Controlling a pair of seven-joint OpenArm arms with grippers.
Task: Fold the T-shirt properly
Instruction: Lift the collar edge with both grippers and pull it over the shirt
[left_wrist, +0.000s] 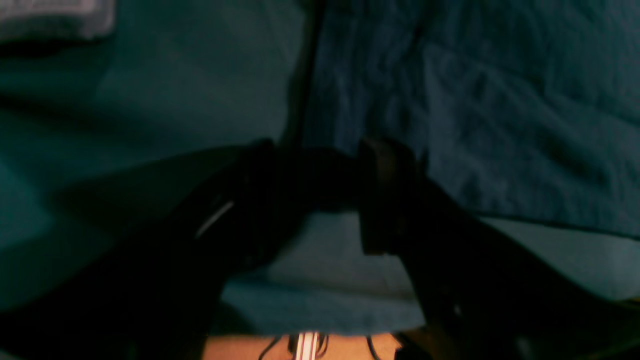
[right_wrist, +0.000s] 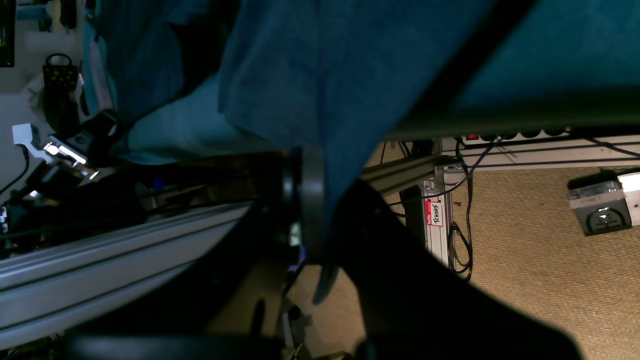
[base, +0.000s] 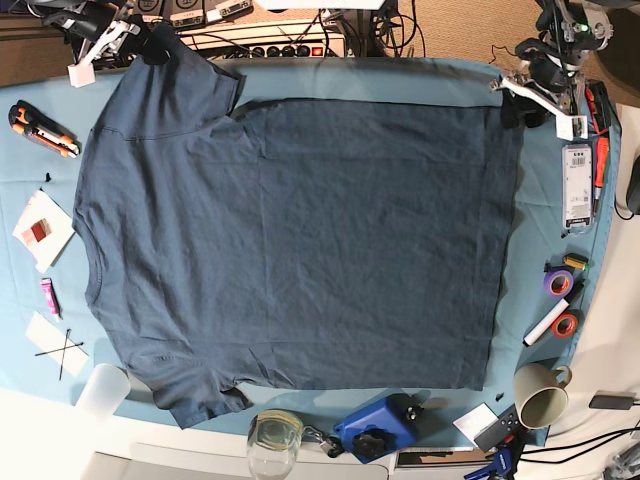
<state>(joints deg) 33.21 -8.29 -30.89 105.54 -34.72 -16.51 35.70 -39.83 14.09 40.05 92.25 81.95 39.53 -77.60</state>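
Pinching the T-shirt sleeve, the right tool is closed; the left tool gapes empty.

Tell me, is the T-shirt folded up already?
No, the T-shirt lies spread flat across the tablecloth, both sleeves out, with no fold in it.

T-shirt lies spread flat on the teal tablecloth.

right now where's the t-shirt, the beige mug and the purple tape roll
T-shirt (base: 300, 240), base view, middle of the spread-out body.
beige mug (base: 540, 403), base view, its rim, near the table's lower right corner.
purple tape roll (base: 558, 282), base view, on the ring itself, beside the table's right edge.
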